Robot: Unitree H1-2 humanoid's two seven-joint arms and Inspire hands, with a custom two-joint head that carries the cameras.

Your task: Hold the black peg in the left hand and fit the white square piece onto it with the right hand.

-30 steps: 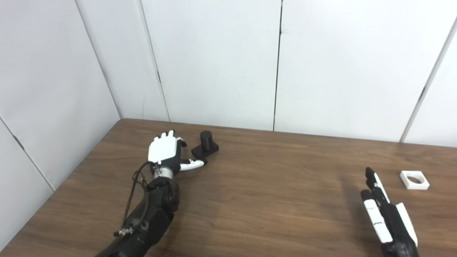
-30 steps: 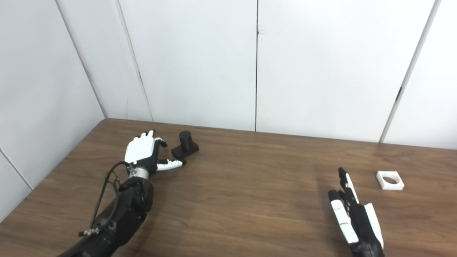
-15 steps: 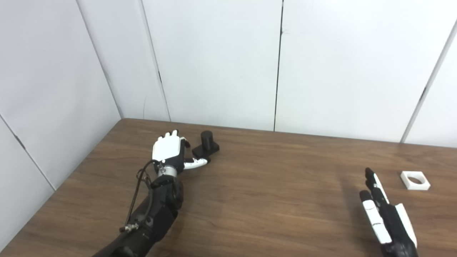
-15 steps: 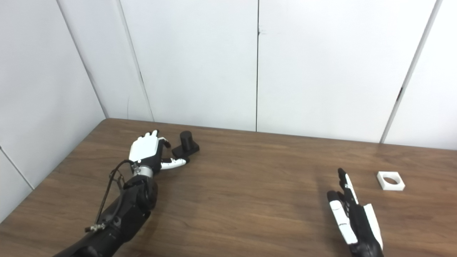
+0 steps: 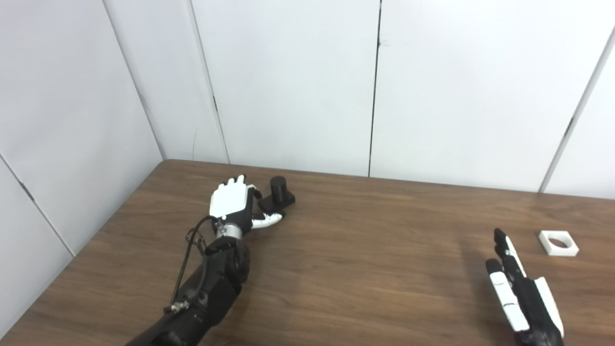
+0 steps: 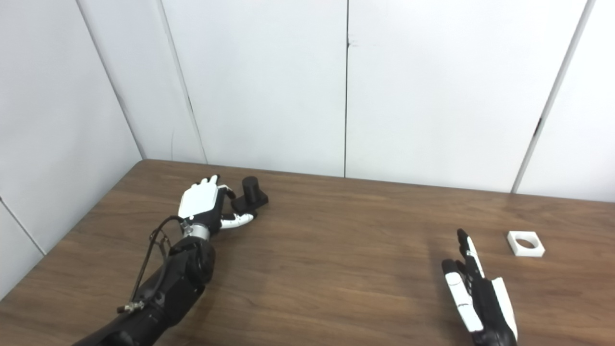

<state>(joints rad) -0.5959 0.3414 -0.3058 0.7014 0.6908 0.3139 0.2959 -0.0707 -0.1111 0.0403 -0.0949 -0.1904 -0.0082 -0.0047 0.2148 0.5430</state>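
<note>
The black peg (image 5: 277,188), a short cylinder on a square base, stands on the wooden table (image 5: 365,269) at the far left. My left hand (image 5: 232,203) is right beside it on its left, open, with the thumb stretched under the base's near edge and the fingers curving toward it. The white square piece (image 5: 558,242) with a round hole lies flat at the far right. My right hand (image 5: 521,293) rests open near the table's front right, fingers straight and pointing away, a short way in front and left of the white piece.
White wall panels (image 5: 298,81) close off the table at the back and on the left. The table's left edge runs diagonally beside my left arm (image 5: 202,298).
My left hand has moved right and a little farther away, closing the gap to the black peg. The right hand has barely moved.
</note>
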